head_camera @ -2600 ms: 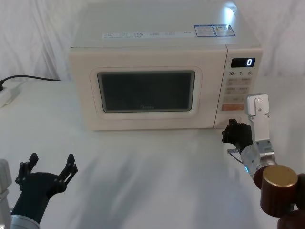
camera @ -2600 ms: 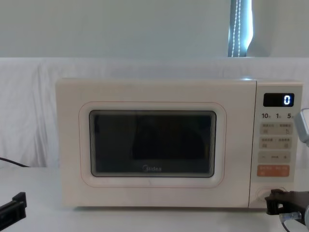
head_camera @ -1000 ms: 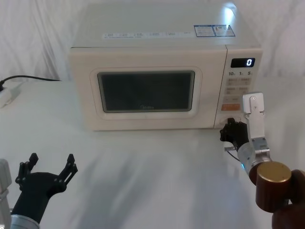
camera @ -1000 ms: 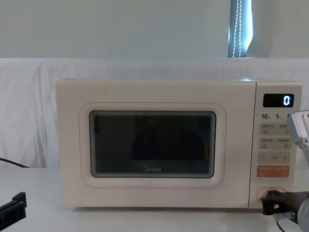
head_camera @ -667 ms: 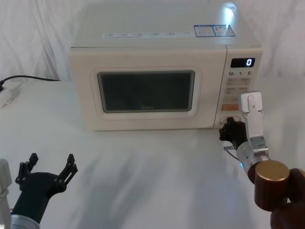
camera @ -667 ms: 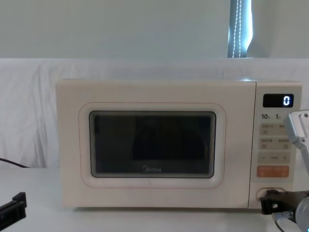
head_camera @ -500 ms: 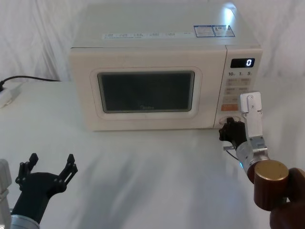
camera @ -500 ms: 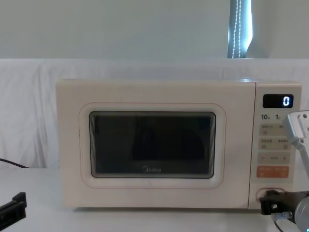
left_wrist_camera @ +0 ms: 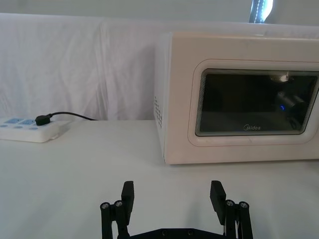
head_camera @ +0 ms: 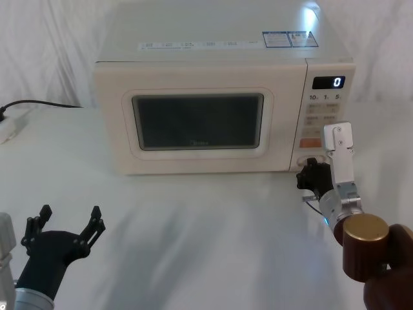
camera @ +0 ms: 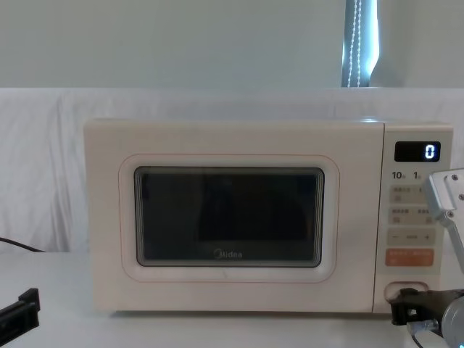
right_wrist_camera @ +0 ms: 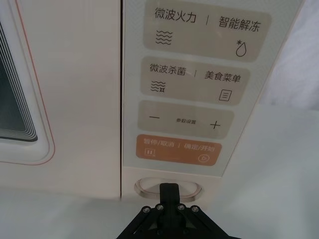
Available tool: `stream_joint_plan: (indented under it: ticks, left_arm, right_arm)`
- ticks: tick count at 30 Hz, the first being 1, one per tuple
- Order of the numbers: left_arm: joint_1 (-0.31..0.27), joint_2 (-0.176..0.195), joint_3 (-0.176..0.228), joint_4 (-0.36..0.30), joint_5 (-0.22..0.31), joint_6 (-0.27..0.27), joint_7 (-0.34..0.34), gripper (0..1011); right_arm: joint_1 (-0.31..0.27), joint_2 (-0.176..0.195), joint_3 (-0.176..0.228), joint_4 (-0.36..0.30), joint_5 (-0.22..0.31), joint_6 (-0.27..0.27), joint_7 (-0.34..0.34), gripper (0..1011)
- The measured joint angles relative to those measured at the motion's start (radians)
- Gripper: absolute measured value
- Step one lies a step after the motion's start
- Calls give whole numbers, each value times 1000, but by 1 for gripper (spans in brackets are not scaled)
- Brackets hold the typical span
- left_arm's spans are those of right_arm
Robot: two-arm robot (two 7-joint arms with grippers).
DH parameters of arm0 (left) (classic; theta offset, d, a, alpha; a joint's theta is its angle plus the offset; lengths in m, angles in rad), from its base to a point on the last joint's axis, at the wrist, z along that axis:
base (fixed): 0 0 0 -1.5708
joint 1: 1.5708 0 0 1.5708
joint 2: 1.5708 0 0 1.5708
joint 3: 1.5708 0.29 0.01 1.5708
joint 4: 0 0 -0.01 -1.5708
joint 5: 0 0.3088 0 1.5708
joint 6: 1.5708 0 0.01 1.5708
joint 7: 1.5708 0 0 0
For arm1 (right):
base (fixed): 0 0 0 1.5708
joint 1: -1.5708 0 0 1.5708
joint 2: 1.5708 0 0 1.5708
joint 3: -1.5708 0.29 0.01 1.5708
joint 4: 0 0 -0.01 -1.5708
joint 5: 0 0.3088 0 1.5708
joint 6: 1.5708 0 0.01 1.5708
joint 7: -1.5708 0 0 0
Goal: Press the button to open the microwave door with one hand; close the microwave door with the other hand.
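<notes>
The cream microwave door (head_camera: 197, 123) with its dark window sits flush with the oven, also in the chest view (camera: 228, 217) and the left wrist view (left_wrist_camera: 254, 104). The wide pill-shaped button (right_wrist_camera: 147, 187) lies at the foot of the control panel. My right gripper (head_camera: 308, 173) is shut, and its joined tips (right_wrist_camera: 169, 189) sit against the middle of the button; the chest view shows this gripper (camera: 401, 304) low on the right, just in front of the button (camera: 397, 290). My left gripper (head_camera: 68, 223) rests open near the table's front left (left_wrist_camera: 172, 196).
An orange key (right_wrist_camera: 177, 150) sits just above the button, with beige keys higher up. The display (head_camera: 328, 83) reads 0. A white power strip (head_camera: 10, 126) with a black cable lies at the left edge. White cloth covers the backdrop.
My right gripper has crept forward and slightly left, up to the button. The door has stayed flush and the left arm has not moved.
</notes>
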Motion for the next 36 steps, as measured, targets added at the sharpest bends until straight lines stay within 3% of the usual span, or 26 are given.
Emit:
stream_joint_plan:
  ticks: [36]
  left_arm:
    - [0,0,0,0,0,0,0,1001]
  right_arm:
    - [32,3,19,34,-19,3,-13,0]
